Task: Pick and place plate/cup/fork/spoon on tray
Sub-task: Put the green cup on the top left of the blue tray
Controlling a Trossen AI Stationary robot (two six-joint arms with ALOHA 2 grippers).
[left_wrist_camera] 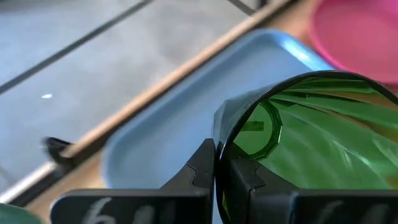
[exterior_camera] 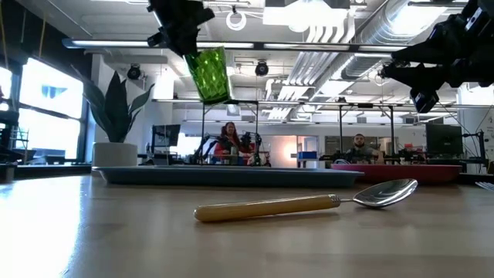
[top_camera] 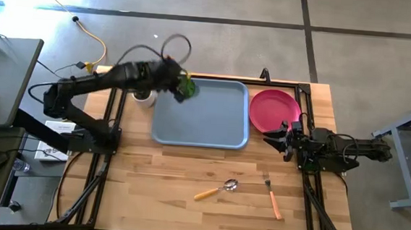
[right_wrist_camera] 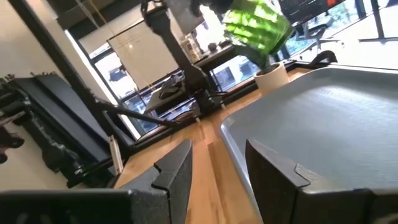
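My left gripper (top_camera: 181,88) is shut on the green translucent cup (top_camera: 187,89), held above the far left corner of the blue-grey tray (top_camera: 212,123); the cup also shows in the low view (exterior_camera: 210,75) and the right wrist view (right_wrist_camera: 255,25). The pink-red plate (top_camera: 272,110) lies flat on the table right of the tray. The spoon (top_camera: 216,190) and the fork (top_camera: 272,196), both orange-handled, lie on the table near its front. My right gripper (top_camera: 277,134) is open and empty, just right of the tray's near right corner. My left gripper pinches the cup's wall at its rim (left_wrist_camera: 219,149), one finger outside (left_wrist_camera: 199,168) and one inside (left_wrist_camera: 239,174) the cup. The cup is lifted clear of the tray and hangs tilted below the fingers (exterior_camera: 185,38), its mouth toward the gripper.
A leafy plant in a white pot (top_camera: 144,97) stands just left of the tray's far left corner. Bare wood lies between the tray and the cutlery. People sit in the room beyond the table (exterior_camera: 230,139).
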